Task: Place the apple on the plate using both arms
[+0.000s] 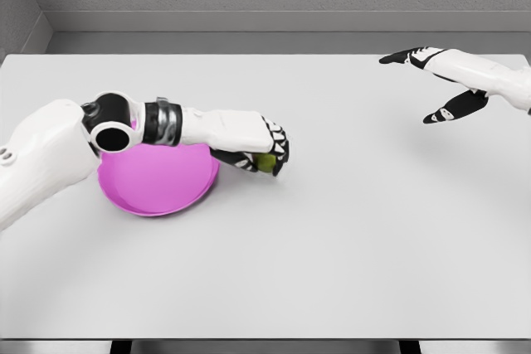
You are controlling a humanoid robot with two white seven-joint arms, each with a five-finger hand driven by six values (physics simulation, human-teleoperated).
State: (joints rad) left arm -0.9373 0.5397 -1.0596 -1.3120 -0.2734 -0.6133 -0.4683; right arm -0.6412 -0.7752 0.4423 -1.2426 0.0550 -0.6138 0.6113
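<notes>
A green apple shows only as a small patch between the curled fingers of my left hand, just right of the plate's rim. The pink plate lies on the table at the left, partly covered by my left forearm, which reaches across its top. My right hand hovers at the far right, well away from both, with its fingers spread and nothing in it.
The white table stretches wide around the plate. A grey wall runs behind its far edge, and the front edge lies near the bottom of the view.
</notes>
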